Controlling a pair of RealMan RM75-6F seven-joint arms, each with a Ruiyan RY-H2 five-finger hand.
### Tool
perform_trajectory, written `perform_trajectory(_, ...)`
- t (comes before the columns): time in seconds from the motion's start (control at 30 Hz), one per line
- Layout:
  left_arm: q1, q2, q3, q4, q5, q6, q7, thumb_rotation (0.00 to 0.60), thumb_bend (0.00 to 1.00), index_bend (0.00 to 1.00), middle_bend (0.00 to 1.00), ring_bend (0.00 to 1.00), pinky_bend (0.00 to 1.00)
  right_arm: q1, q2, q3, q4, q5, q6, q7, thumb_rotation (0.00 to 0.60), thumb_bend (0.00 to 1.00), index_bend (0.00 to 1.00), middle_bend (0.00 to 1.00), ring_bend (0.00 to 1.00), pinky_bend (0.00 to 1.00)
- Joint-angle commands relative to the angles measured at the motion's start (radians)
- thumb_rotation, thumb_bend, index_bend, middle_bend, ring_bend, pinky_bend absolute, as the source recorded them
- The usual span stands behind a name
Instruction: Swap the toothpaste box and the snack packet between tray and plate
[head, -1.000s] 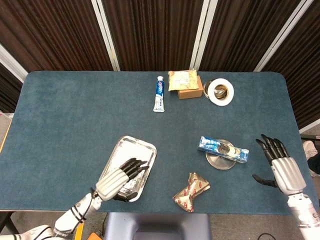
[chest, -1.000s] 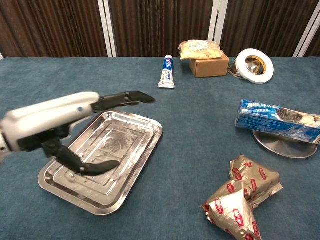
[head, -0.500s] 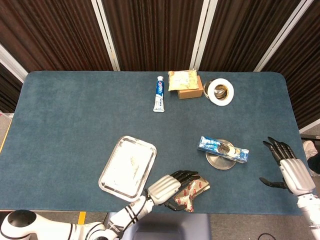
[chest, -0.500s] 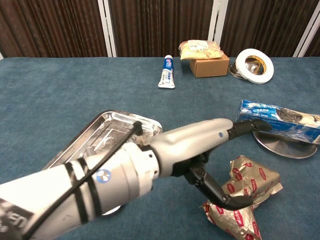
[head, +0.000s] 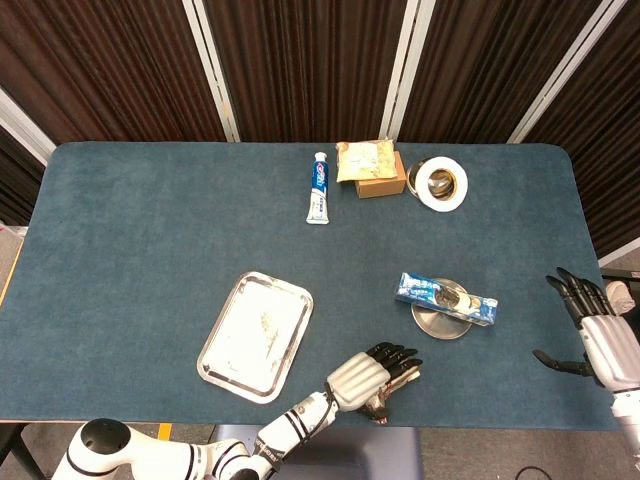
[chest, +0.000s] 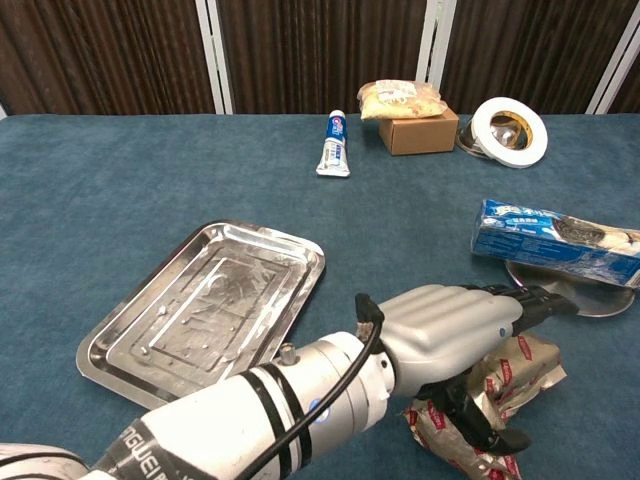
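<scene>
Since 1 second ago the left hand has left the tray and now lies over the snack packet, which sits on the worktop beside the tray, toward the plate. The right hand has drawn back toward the worktop's edge, well away from the tray.

In the chest view the left hand's fingers lie across the packet's top with the thumb over its near side; whether it has a true grip I cannot tell. The right hand is empty, fingers spread. The toothpaste box rests across the plate, overhanging both sides, so it has not yet reached the tray, which stands bare.

Risks, as I judge them: the crinkled foil packet could slip or spring out of a loose hold, and a lift swung away from the tray could clip the overhanging box and tip it off the plate.

The head view hides nearly all of the packet under the left hand, but it alone shows the right hand. The chest view shows the thumb, the packet's crumpled body, and how near the fingertips come to the plate's rim.
</scene>
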Motion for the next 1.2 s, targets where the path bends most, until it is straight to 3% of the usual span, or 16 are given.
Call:
perform_trajectory(0.03, 0.009, -0.022, 0.036, 0.038, 0.034, 0.058, 0.072, 0.600, 0.28, 0.00, 0.00, 0.00, 0.10, -0.007, 0.000, 0.005, 0.001, -0.004, 0.008, -0.017, 0.600, 0.25, 0.00, 0.00, 0.00, 0.00)
perform_trajectory(0.23, 0.037, 0.005, 0.055, -0.002, -0.004, 0.054, 0.105, 0.600, 0.28, 0.00, 0.00, 0.00, 0.17, -0.022, 0.033, 0.011, -0.008, 0.010, 0.003, 0.022, 0.600, 0.25, 0.00, 0.00, 0.00, 0.00)
perform_trajectory(0.43, 0.058, 0.014, 0.066, -0.010, -0.049, 0.032, 0.081, 0.600, 0.27, 0.00, 0.00, 0.00, 0.38, -0.085, 0.089, 0.044, 0.014, 0.051, 0.101, 0.178, 0.600, 0.25, 0.00, 0.00, 0.00, 0.00)
perform_trajectory(0.5, 0.060, 0.013, 0.067, -0.001, -0.067, 0.013, 0.070, 0.600, 0.27, 0.00, 0.00, 0.04, 0.48, -0.106, 0.091, 0.049, 0.023, 0.047, 0.135, 0.205, 0.600, 0.25, 0.00, 0.00, 0.00, 0.00)
perform_trajectory(0.6, 0.058, 0.013, 0.064, 0.007, -0.072, -0.004, 0.046, 0.600, 0.28, 0.00, 0.02, 0.22, 0.65, -0.116, 0.084, 0.052, 0.032, 0.032, 0.152, 0.207, 0.600, 0.25, 0.00, 0.00, 0.00, 0.00)
perform_trajectory(0.63, 0.059, 0.013, 0.062, 0.009, -0.067, -0.003, 0.034, 0.600, 0.28, 0.04, 0.07, 0.31, 0.72, -0.115, 0.083, 0.052, 0.033, 0.027, 0.149, 0.205, 0.600, 0.25, 0.00, 0.00, 0.00, 0.00)
perform_trajectory(0.7, 0.067, 0.004, 0.057, 0.020, -0.046, 0.022, 0.004, 0.600, 0.31, 0.24, 0.29, 0.52, 0.87, -0.110, 0.082, 0.050, 0.033, 0.018, 0.133, 0.199, 0.600, 0.25, 0.00, 0.00, 0.00, 0.00)
perform_trajectory(0.77, 0.073, -0.002, 0.055, 0.029, -0.026, 0.040, -0.029, 0.600, 0.38, 0.53, 0.57, 0.73, 0.99, -0.106, 0.082, 0.051, 0.032, 0.016, 0.121, 0.196, 0.600, 0.25, 0.00, 0.00, 0.00, 0.00)
perform_trajectory(0.87, 0.077, 0.001, 0.060, 0.043, 0.002, 0.047, -0.077, 0.600, 0.48, 0.71, 0.75, 0.89, 1.00, -0.105, 0.082, 0.056, 0.027, 0.019, 0.111, 0.187, 0.600, 0.25, 0.00, 0.00, 0.00, 0.00)
perform_trajectory(1.0, 0.086, 0.008, 0.066, 0.054, 0.034, 0.068, -0.122, 0.600, 0.57, 0.84, 0.86, 0.98, 1.00, -0.107, 0.083, 0.057, 0.019, 0.013, 0.106, 0.172, 0.600, 0.25, 0.00, 0.00, 0.00, 0.00)
perform_trajectory(1.2, 0.102, 0.092, 0.060, -0.013, 0.088, 0.119, -0.152, 0.600, 0.59, 0.88, 0.87, 0.99, 1.00, -0.104, 0.083, 0.059, 0.014, 0.008, 0.089, 0.159, 0.600, 0.25, 0.00, 0.00, 0.00, 0.00)
